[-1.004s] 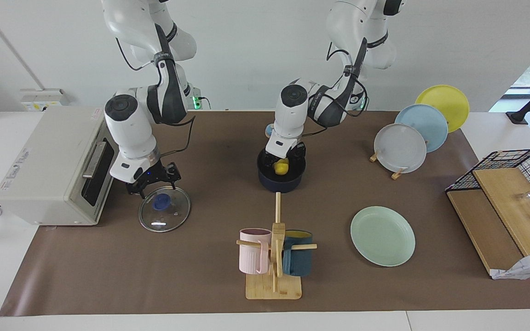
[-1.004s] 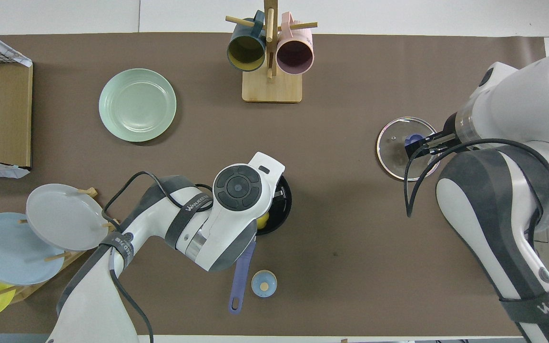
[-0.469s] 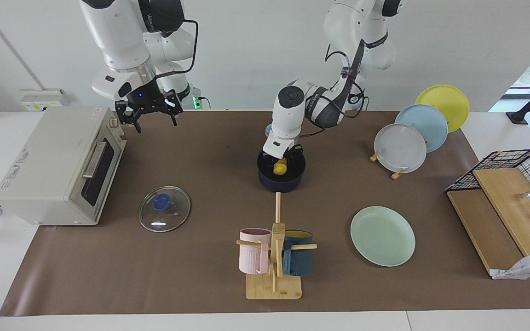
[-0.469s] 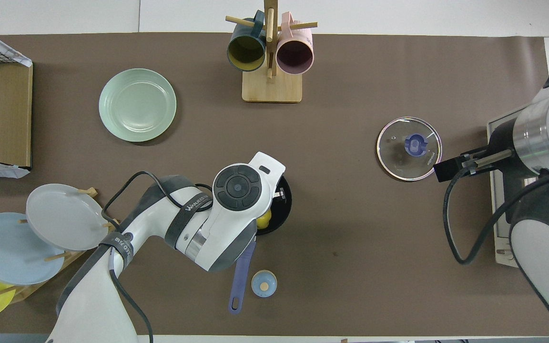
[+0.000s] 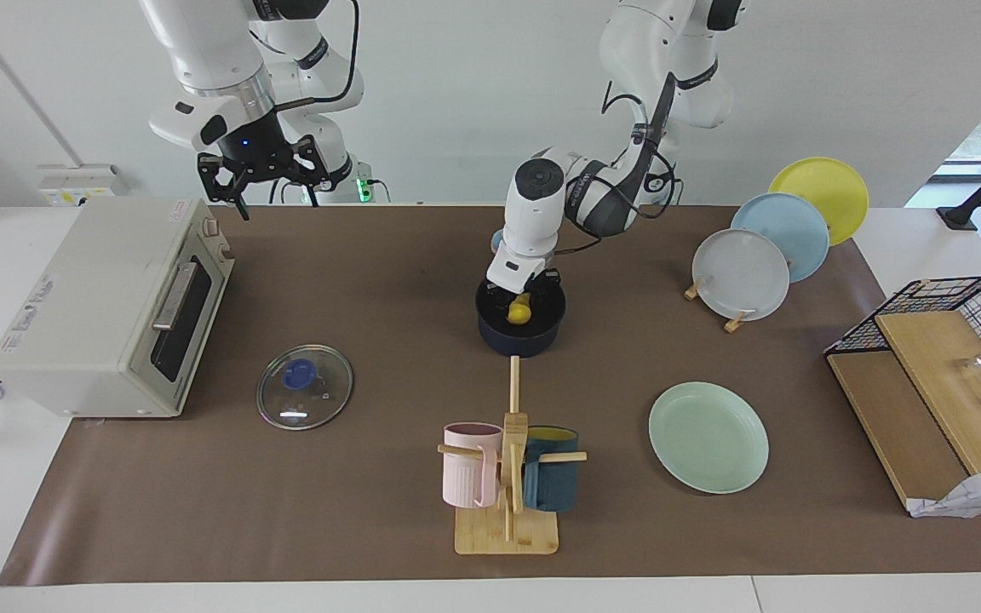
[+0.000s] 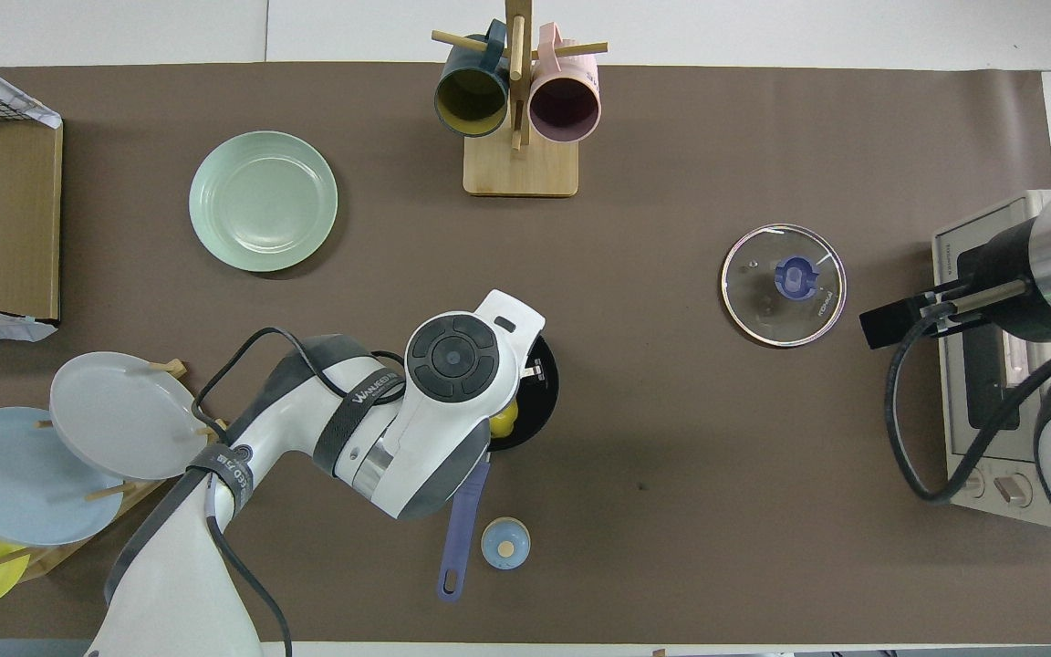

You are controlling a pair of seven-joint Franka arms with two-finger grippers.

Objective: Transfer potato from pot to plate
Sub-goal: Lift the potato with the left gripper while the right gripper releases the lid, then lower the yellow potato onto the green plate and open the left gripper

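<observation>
**Left pincer clamped on potato, inside the pot**

My left gripper is down in the dark navy round saucepan w/ black inside, fingers closed onto the small smooth bright-yellow oval potato. Potato sits low within the pot's rim, not clear of it; can't tell if it's touching the bottom. In overhead view my wrist covers most of the pot; only a sliver of the potato shows, plus the pot's long blue straight handle pointing back toward the robots.

My right gripper is up in the air w/ fingers spread wide, nothing in them, over the table edge by the pale grey toaster oven at the right arm's end. That arm is moving.

Pale mint-green round flat plate lies bare, farther from the robots than the pot, toward the left arm's end, well apart from it. Glass lid w/ blue knob lies flat on the brown mat near the oven. Wooden mug stand w/ a pink mug and a dark blue mug is farther from the robots than the pot. Small light-blue round cap lies just beside the handle.
</observation>
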